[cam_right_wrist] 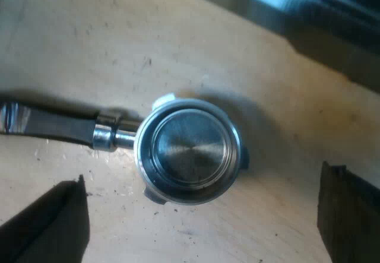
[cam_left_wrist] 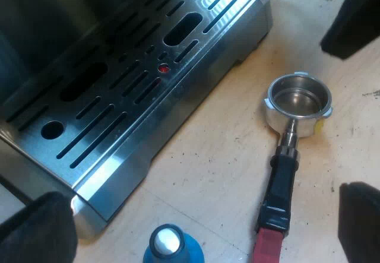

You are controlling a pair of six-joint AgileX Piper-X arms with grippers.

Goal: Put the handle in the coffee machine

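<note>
The metal holder (cam_left_wrist: 287, 141) is seen lying loose on the pale table (cam_left_wrist: 219, 168), near the espresso machine (cam_left_wrist: 59, 19) but apart from its drip tray (cam_left_wrist: 136, 97). With the basket (cam_left_wrist: 298, 100) taken as the dial's centre in the left wrist view, the tray is found toward ten o'clock, and the dark handle (cam_left_wrist: 280, 183) is run out toward six, ending in red near the blue tamper (cam_left_wrist: 172, 245). The left gripper (cam_left_wrist: 202, 200) is spread wide, with nothing caught between its fingers. The right gripper (cam_right_wrist: 200, 177) is likewise spread, one finger to each side of the basket, probably above it rather than touching.
</note>
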